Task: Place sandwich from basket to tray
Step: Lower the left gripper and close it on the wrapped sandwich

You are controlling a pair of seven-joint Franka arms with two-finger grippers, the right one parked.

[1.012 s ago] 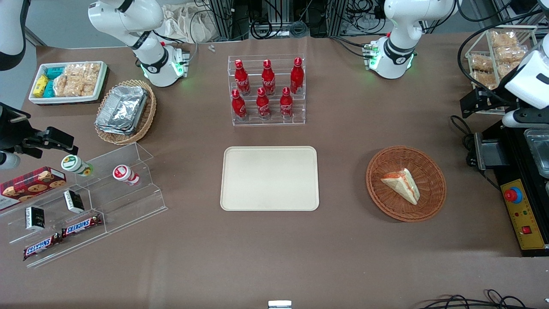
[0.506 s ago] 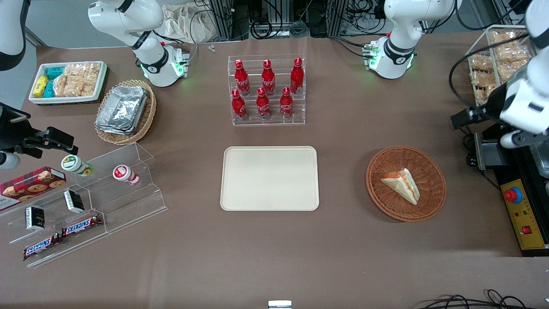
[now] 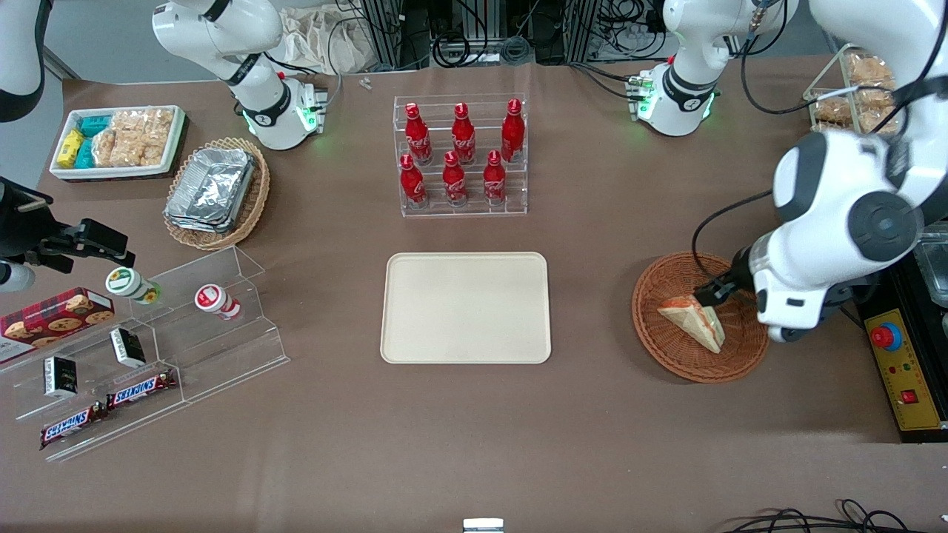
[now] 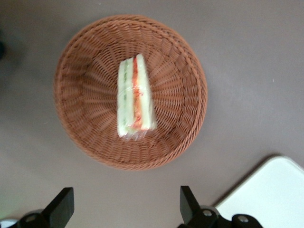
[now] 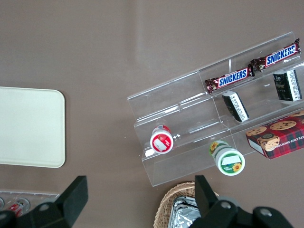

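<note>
We see the sandwich (image 3: 695, 319) lying inside the round reddish-brown basket (image 3: 670, 353) on the brown desk (image 3: 474, 429), toward the working arm's end. In the left wrist view the sandwich (image 4: 135, 97) rests on its side near the middle of the basket (image 4: 183, 133), its orange-red and green filling edge facing up. The tool (image 4: 124, 205) hangs above the basket with its two dark fingers (image 4: 61, 205) spread wide apart and nothing between them. From the front we find the working arm (image 3: 837, 222) reaching over the basket, a dark part of the tool (image 3: 717, 290) showing just above the sandwich. The cream tray (image 3: 466, 308) lies bare in the middle of the desk, well apart from the basket, and a corner of the tray (image 4: 270, 194) shows in the wrist view too. A clear rack of red bottles (image 3: 461, 152) stands farther from the front camera than the tray.
</note>
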